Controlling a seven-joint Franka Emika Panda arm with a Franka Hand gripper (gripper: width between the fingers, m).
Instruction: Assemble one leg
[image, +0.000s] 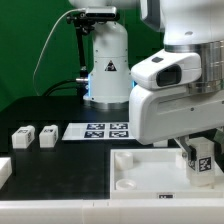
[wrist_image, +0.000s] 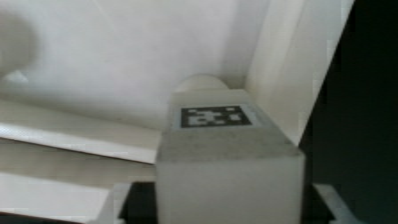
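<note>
Gripper (image: 200, 166) w/ fingers clamped on the leg (image: 201, 153), upright over corner of white tray (image: 135, 172); 2 other legs (image: 23, 137) well apart from it.

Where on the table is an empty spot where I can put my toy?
The biggest bare patch is the dark table, bordered by the two loose legs, the marker board and the white tray piece. It is crowded at the exterior view's right, where the jaws hold a leg above the tray piece.
</note>
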